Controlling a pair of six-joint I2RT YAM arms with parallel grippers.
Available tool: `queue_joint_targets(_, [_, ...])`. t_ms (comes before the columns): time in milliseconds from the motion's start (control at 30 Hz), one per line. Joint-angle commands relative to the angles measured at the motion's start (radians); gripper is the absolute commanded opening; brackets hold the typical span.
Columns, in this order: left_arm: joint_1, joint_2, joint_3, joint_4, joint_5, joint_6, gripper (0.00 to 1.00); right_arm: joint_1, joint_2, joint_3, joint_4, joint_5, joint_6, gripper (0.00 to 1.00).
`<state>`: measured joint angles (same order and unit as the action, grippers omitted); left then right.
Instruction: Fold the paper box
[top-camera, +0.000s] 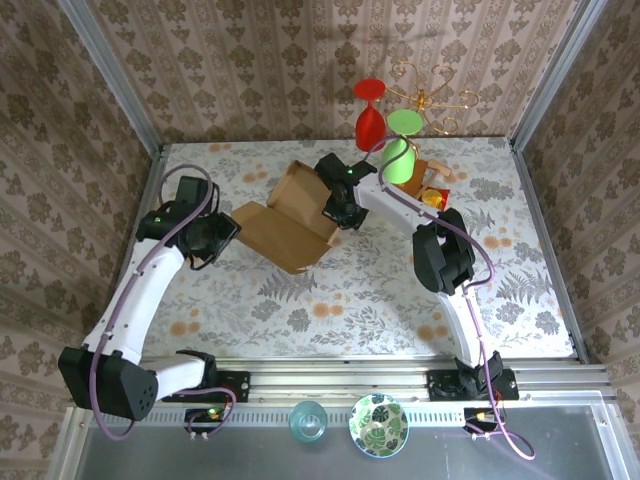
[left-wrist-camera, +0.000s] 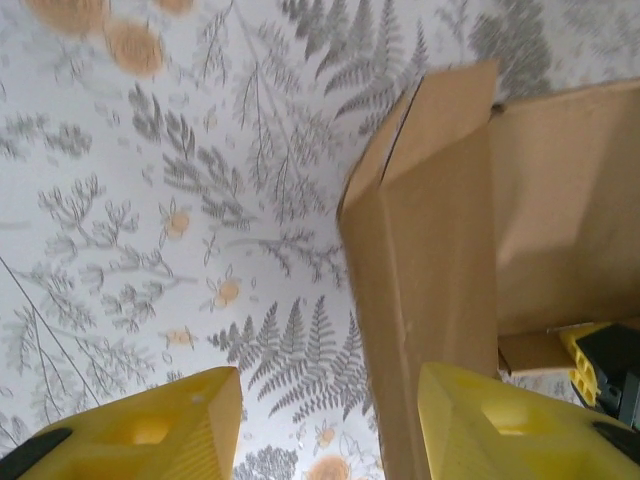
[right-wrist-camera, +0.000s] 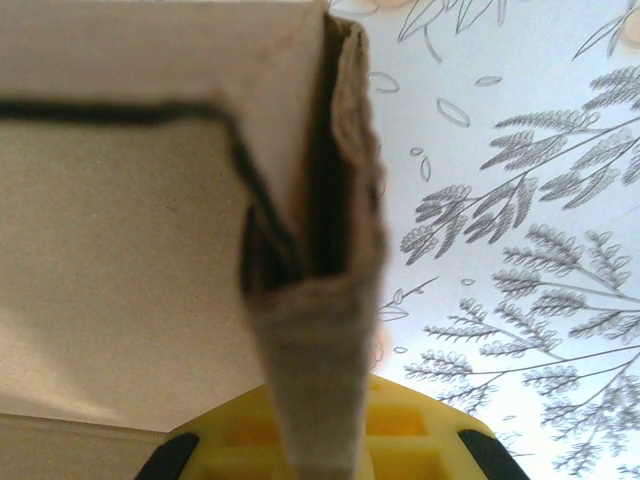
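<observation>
Pinching 1 wall of the box (top-camera: 283, 228) in our right gripper (right-wrist-camera: 320, 445) to steady it, we hold our left gripper (left-wrist-camera: 330, 425), jaws apart and empty, beside its edge for folding.

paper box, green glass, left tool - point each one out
paper box (top-camera: 285, 238), top external view, on its flat brown panel
green glass (top-camera: 398, 160), top external view, on its bowl
left tool (left-wrist-camera: 328, 425), left wrist view, midway across its open gap
</observation>
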<state>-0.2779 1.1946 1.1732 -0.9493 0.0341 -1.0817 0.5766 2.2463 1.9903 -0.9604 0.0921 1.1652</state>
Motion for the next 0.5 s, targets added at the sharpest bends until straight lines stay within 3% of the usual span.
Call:
queue_joint_targets(0, [-0.021, 0.011, -0.032, 0.041, 0.047, -0.088, 0.52, 0.000, -0.014, -0.027, 0.029, -0.035, 0.077, 0.00])
queue_joint_targets(167, [-0.060, 0.072, -0.025, 0.061, 0.040, -0.103, 0.50, 0.000, -0.019, -0.051, 0.036, -0.040, 0.078, 0.00])
queue_joint_targets(367, [-0.078, 0.117, -0.037, 0.091, 0.019, -0.116, 0.38, 0.000, -0.031, -0.083, 0.059, -0.055, 0.085, 0.00])
queue_joint_targets(467, [-0.080, 0.141, -0.026, 0.089, -0.008, -0.101, 0.21, 0.000, -0.033, -0.088, 0.061, -0.061, 0.088, 0.00])
